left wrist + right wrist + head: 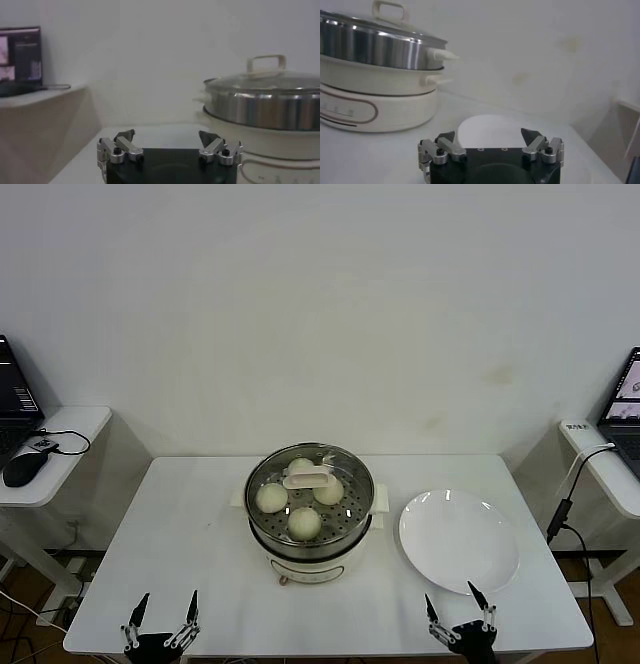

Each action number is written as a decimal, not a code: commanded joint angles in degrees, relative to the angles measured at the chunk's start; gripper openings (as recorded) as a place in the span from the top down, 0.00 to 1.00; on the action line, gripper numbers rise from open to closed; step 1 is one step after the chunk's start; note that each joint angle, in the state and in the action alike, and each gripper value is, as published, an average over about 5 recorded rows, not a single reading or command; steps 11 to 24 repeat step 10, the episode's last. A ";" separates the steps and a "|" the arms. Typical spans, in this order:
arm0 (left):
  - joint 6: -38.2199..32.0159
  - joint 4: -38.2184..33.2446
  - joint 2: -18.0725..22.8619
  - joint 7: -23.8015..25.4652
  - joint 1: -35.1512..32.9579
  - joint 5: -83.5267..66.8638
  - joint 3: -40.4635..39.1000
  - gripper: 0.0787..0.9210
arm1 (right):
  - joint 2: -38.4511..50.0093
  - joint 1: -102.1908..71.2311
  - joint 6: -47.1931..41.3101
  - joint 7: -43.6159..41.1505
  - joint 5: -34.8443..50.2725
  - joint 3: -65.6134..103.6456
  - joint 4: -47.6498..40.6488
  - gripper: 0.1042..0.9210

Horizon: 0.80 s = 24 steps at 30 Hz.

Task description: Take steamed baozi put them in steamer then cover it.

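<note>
Glass cover (309, 481) sits on steamer (311, 559), baozi (304, 523) inside | task looks complete | left gripper (162, 616) and right gripper (459, 610) spread apart, empty, at table's (200, 524) near edge | nothing further needed.

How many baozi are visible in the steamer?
4, all under the cover in the steamer: one at the back, one left, one right, one front. The handle partly hides the back one.
</note>
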<state>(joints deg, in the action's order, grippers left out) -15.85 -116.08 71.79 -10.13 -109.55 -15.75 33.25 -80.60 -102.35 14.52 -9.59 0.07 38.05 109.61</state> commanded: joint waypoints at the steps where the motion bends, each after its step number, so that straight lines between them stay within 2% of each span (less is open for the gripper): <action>1: -2.06 1.75 0.33 0.22 -0.68 -3.34 1.16 0.12 | 0.11 -0.22 -0.27 0.19 1.24 -0.90 0.12 0.12; 10: -2.12 1.81 2.03 0.60 2.15 -2.55 1.13 0.12 | -0.76 -0.51 -2.88 -0.77 2.01 -1.00 3.41 0.12; 24: -2.12 1.81 2.03 0.60 2.15 -2.55 1.13 0.12 | -0.76 -0.51 -2.88 -0.77 2.01 -1.00 3.41 0.12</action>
